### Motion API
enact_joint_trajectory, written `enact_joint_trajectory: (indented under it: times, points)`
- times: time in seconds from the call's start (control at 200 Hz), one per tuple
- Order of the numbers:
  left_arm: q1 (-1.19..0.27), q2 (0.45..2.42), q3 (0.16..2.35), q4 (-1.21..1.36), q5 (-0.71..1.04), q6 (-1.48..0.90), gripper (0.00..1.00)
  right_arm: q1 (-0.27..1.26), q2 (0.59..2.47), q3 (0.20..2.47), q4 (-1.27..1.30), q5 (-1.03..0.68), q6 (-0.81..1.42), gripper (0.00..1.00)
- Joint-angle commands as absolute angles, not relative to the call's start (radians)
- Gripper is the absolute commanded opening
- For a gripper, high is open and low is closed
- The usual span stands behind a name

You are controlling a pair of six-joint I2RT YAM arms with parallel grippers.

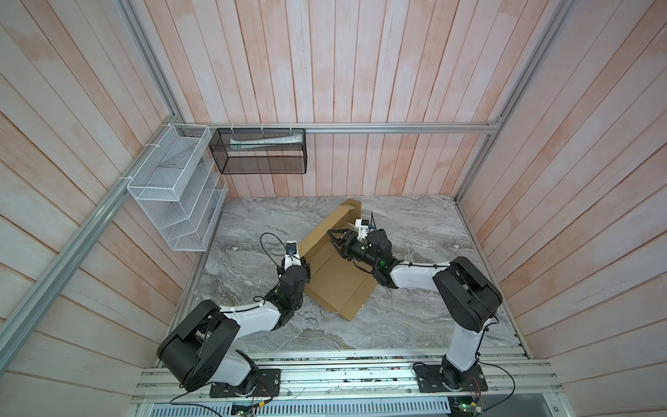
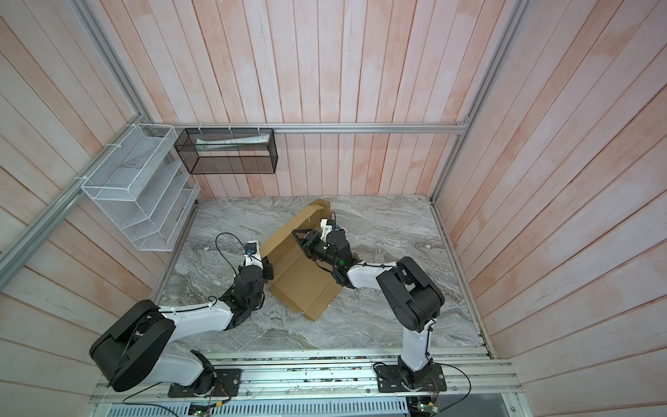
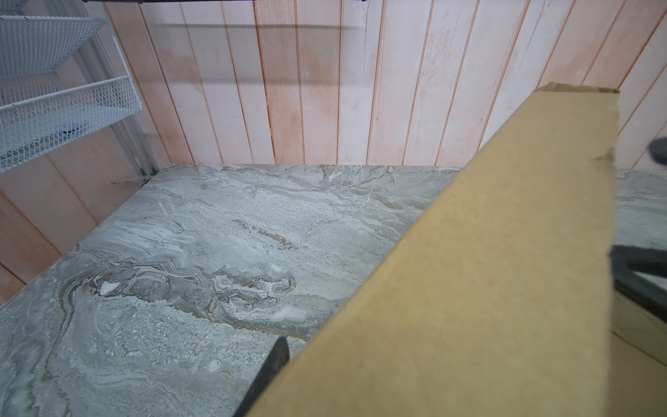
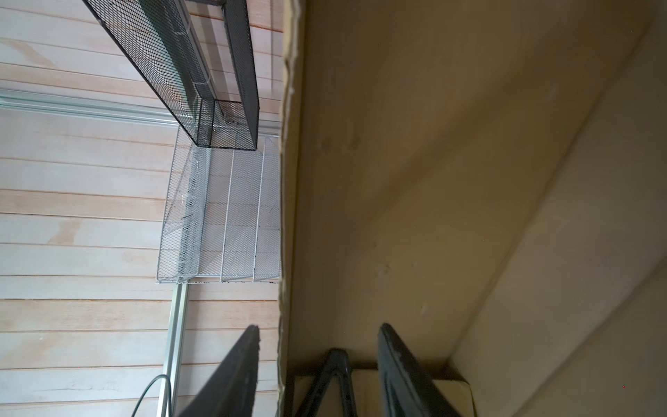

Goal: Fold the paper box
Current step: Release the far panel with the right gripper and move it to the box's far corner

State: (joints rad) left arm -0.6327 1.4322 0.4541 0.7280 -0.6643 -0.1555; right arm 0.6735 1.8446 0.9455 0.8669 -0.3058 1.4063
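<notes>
Mid-table, on the grey marble-veined tabletop [image 1: 415, 234]: the paper box [image 1: 339, 281], a plain tan corrugated cardboard mailer, partly formed. Its base panel is tilted, with its left side raised off the table, and diagonal to the table edges. The long wall on its far-left side is raised off the surface, and the flap nearest the arm bases lies flat. Both top views show this.

Left gripper [image 1: 306, 270] sits at the near end of the raised wall. In the left wrist view one black finger [image 3: 270, 372] lies against the wall's outer face. The other finger is hidden behind the cardboard there, so I cannot tell whether the wall is clamped or merely touched.

Right gripper [image 4: 317, 328] is further along the same wall. In the right wrist view the jaws stand apart, one finger [image 4: 231, 372] outside the wall and one inside. The wall's edge runs between them with a gap on each side, so it grips nothing.
</notes>
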Motion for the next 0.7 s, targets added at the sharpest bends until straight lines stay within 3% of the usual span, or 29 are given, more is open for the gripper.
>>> enact_joint_trajectory:
  times: [0.0, 0.23, 0.445, 0.695]
  points:
    - [-0.619, 1.437, 0.439, 0.795, -0.621, -0.128, 0.00, 0.672, 1.783, 0.897, 0.825, -0.274, 1.348, 0.55]
    - [-0.580, 1.432, 0.405, 0.866, -0.476, -0.059, 0.00, 0.663, 1.627, 0.853, 0.631, -0.221, 1.157, 0.55]
    - [-0.564, 1.414, 0.390, 0.874, -0.366, 0.007, 0.00, 0.657, 1.484, 0.946, 0.339, -0.149, 0.889, 0.55]
    - [-0.548, 1.395, 0.359, 0.908, -0.263, 0.060, 0.00, 0.656, 1.515, 1.087, 0.218, -0.174, 0.729, 0.53]
